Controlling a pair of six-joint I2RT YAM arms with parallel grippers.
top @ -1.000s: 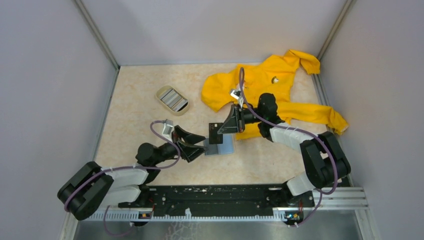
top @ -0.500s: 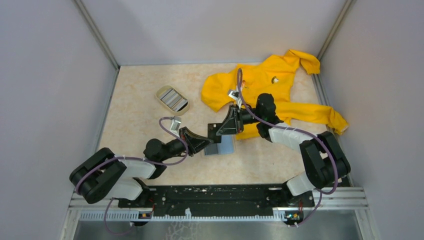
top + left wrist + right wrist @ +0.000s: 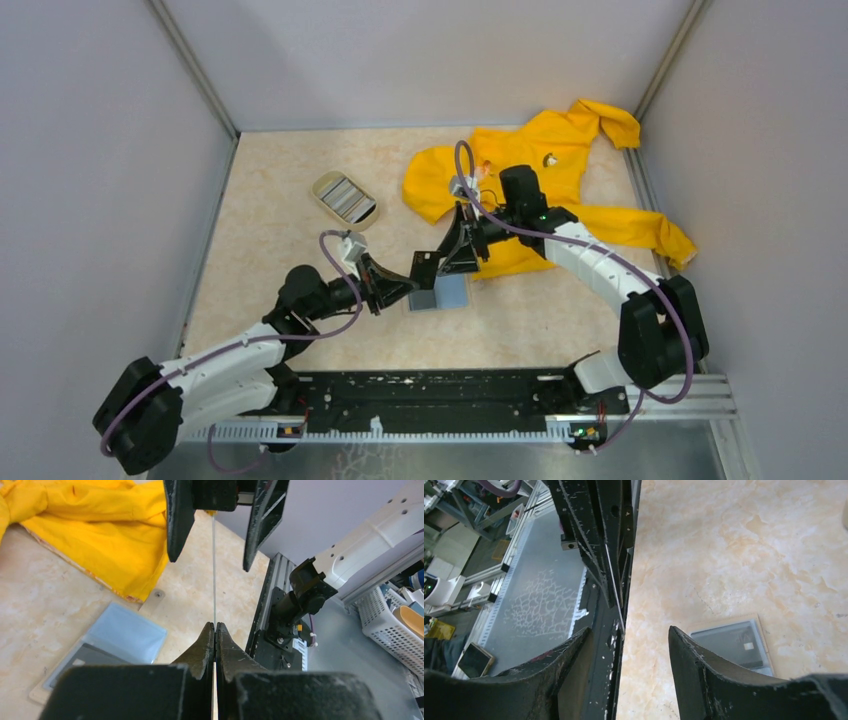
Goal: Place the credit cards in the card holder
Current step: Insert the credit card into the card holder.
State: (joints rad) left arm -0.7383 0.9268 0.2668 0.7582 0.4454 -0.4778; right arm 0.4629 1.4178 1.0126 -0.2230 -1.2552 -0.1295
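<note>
Marbled beige worktop [image 3: 290,170] fills the booth between plain grey walls, with a yellow garment [image 3: 545,160] heaped at the far right. The two arms meet in the middle.

The left hand [image 3: 215,626] has its fingers pressed together on the near edge of a dark card [image 3: 214,570]. It pinches the card so that it lies flat in the air, long axis running across the line between the hands. That hand is spread, one finger on either side of the card's far edge with a gap showing on both sides. As far as I can see, only the left hand carries the card.

Below the two hands a blue card [image 3: 456,290] lies flat on the worktop. A grey card [image 3: 82,660] touches its left side; whether it overlaps or only abuts I cannot tell.

The holder [image 3: 320,190] sits beyond the left hand and off to its left, well apart from both hands, with the left one nearer. Its long axis slants roughly crosswise to the line of the held card. From where I stand I can make out that its slots run across its width. My guess is that the right hand will close on the card and the left one will then let it go.
</note>
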